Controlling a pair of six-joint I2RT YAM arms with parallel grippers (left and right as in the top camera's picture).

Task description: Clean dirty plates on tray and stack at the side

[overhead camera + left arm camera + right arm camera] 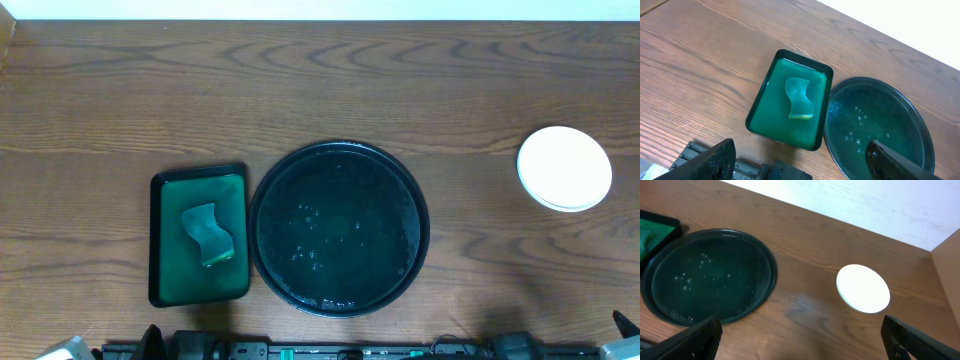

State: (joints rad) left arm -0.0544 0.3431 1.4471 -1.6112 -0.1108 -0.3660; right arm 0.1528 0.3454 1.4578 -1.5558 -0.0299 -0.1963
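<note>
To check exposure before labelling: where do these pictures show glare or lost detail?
Overhead: the stack of small round white plates is bright, its edge visible; droplets glint on the large round glossy black tray. Right wrist: the plates are blown out flat. Left wrist: the tray looks teal-tinted.

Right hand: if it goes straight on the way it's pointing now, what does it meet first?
Most likely bare table, in the gap between the black tray and the white plates. The open right hand lines up with neither, though depth is hard to judge here.
</note>
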